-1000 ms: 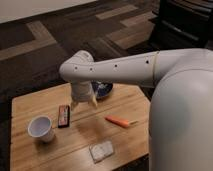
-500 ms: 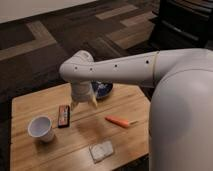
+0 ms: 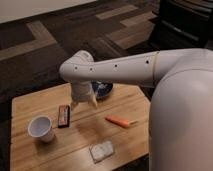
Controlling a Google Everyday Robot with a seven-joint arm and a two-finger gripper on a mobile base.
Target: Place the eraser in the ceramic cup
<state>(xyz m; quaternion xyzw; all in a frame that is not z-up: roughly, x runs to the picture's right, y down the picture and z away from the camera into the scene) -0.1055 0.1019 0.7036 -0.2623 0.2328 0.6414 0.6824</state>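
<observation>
gripper (image 3: pixel 84 105) hangs from the big white arm (image 3: pixel 120 70) over the middle of the wooden table (image 3: pixel 30 102), fingers spread apart and holding nothing, just in front of the dark blue bowl (image 3: pixel 104 90). ceramic cup (image 3: pixel 40 128) stands upright near the table's left edge, and a pale grey-white pad (image 3: pixel 101 150) lies by the front edge. eraser (image 3: pixel 63 115) lies flat between cup and gripper, apart from both, with a thin orange stick (image 3: pixel 119 121) off to the right.

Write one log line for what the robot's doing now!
gripper: open, empty, above table just right of eraser | eraser: flat on table, right of ceramic cup | ceramic cup: upright, empty | step: eraser not yet grasped
</observation>
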